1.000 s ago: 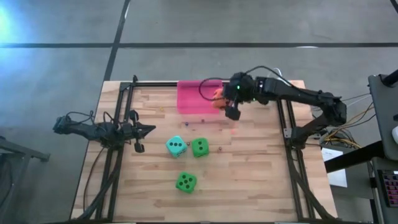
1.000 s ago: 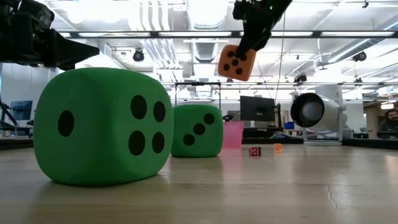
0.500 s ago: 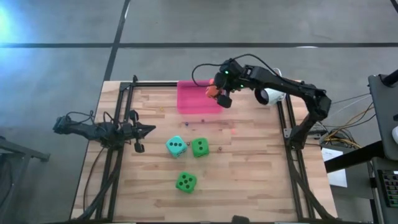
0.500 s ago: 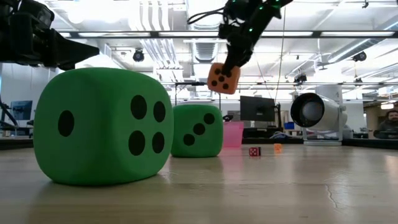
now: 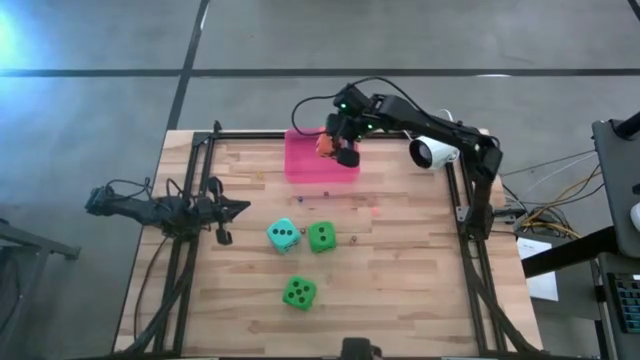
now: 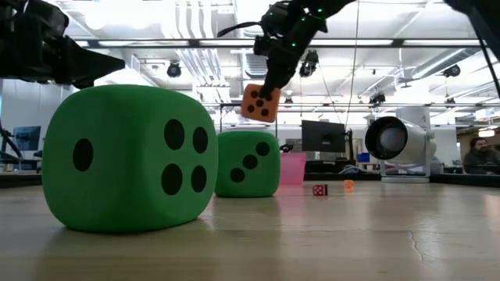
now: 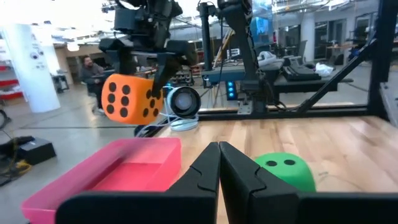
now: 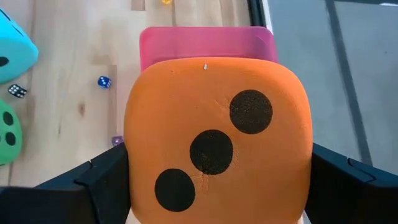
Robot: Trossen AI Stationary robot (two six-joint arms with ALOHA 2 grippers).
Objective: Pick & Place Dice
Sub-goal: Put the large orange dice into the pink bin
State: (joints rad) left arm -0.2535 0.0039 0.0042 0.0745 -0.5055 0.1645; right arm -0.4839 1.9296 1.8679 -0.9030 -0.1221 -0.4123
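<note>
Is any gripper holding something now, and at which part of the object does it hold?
Yes. The right gripper holds the orange die by two opposite side faces, above the pink tray. The left gripper is shut and holds nothing.

No readable txt, labels, brands or nos. anywhere; dice show pips only.

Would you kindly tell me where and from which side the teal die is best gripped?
Take the teal die from straight above, across its near and far faces. A green die sits close on one side, leaving little room for a finger there. The left pincer rests nearby, shut; the right pincer holds the orange die.
</note>
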